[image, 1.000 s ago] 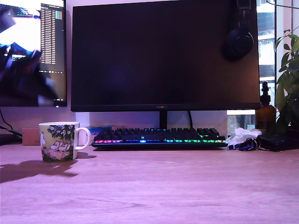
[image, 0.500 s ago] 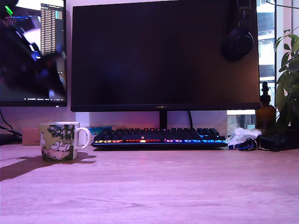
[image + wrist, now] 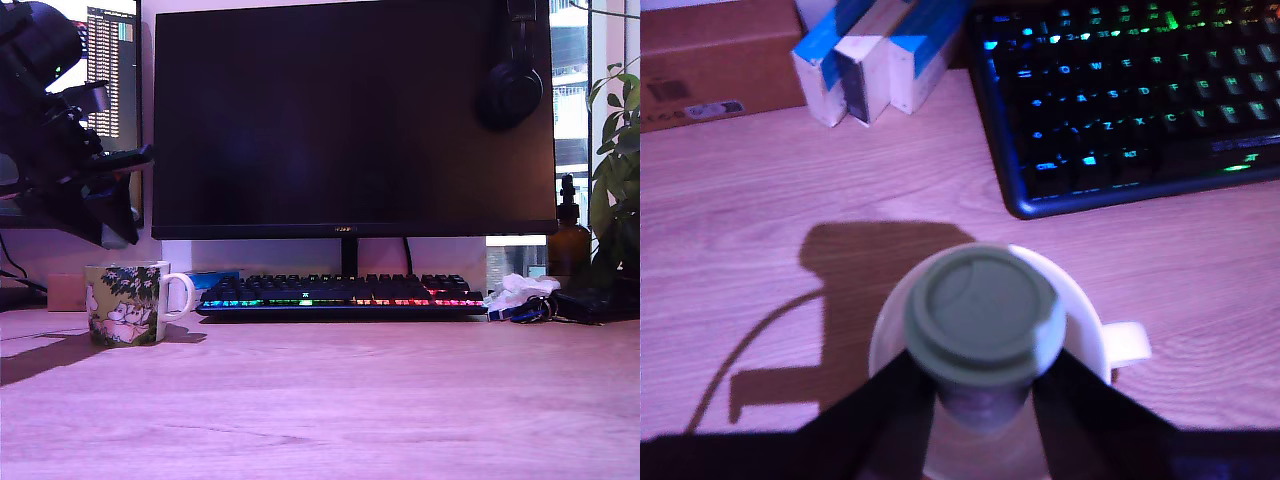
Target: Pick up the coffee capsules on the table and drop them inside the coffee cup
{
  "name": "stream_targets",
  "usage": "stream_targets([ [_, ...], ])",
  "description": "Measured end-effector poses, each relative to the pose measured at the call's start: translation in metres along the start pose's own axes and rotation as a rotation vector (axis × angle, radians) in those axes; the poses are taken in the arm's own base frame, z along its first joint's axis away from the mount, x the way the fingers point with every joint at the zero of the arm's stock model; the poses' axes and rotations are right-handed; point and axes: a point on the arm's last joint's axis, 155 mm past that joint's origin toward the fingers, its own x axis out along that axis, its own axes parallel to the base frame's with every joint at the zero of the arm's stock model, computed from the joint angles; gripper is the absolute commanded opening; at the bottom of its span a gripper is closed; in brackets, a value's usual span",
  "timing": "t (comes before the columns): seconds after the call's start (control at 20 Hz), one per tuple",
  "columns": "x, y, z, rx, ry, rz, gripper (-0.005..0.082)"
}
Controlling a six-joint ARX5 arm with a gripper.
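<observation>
While the hand (image 3: 985, 405) is clamped on a blue-grey capsule (image 3: 986, 318), flat end facing cam, it's held right above the open coffee cup (image 3: 1080, 305) on the desk (image 3: 760, 330). Keyboard (image 3: 1140, 90) key letters are lit; box label can't be read.

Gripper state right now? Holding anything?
Gripper: shut on a grey-blue tapered plastic coffee capsule, held above the green leafy-print ceramic mug with white rim.
</observation>
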Motion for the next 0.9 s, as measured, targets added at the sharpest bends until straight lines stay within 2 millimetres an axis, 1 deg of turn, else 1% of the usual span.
stream_targets([
  [0.1, 0.0000, 0.0007, -0.0038, -0.002, 0.015, 0.003, 0.0148],
  [0.4, 0.0000, 0.0008, -0.0043, -0.002, 0.017, 0.004, 0.0148],
  [0.5, -0.0001, 0.0009, -0.0052, -0.003, 0.021, 0.004, 0.0171],
  [0.55, -0.0001, 0.0010, -0.0074, -0.004, 0.029, 0.005, 0.0233],
  [0.6, -0.0002, 0.0012, -0.0097, -0.006, 0.038, 0.006, 0.0329],
  [0.65, -0.0002, 0.0013, -0.0109, -0.006, 0.043, 0.006, 0.0459],
  [0.7, -0.0002, 0.0013, -0.0111, -0.006, 0.044, 0.006, 0.0558],
  [0.75, -0.0002, 0.0011, -0.0111, -0.006, 0.044, 0.005, 0.0590],
  [0.9, -0.0003, -0.0016, -0.0113, -0.007, 0.045, -0.010, 0.0590],
])
